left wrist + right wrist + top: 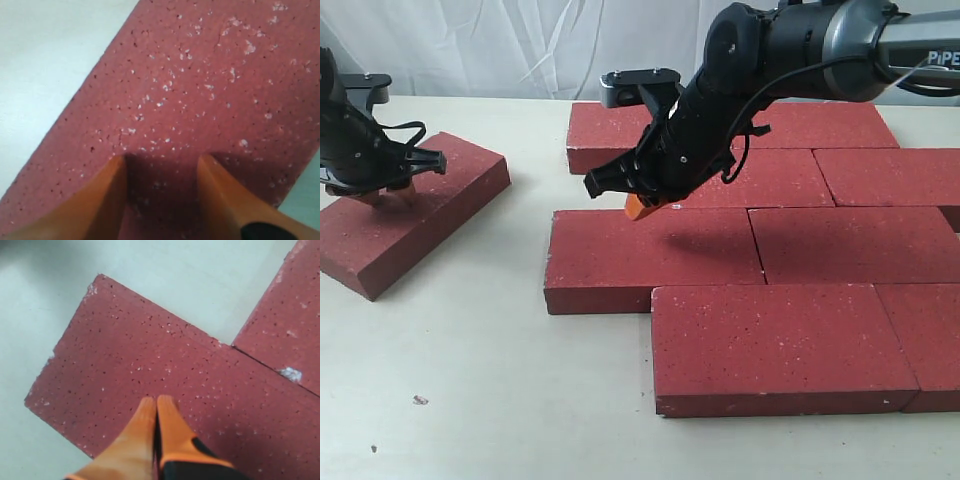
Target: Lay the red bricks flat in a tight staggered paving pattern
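One red brick (430, 215) lies flat and angled on its own at the left, apart from the others. My left gripper (388, 188) hovers right over it; the left wrist view shows the orange fingers (107, 192) spread apart, tips at the brick's speckled top (200, 75), gripper (161, 159) open and holding nothing. Several red bricks (840, 245) lie flat in staggered rows at the right. My right gripper (645, 205) hangs just above the leftmost brick of the middle row (640, 255), fingers pressed together and empty (156, 401) over that brick (140, 360).
The pale table (470, 380) shows bare between the lone brick and the paved group and along the front. A back-row brick (610, 130) sits behind my right arm. A neighbouring brick (295, 325) butts against the one under my right gripper.
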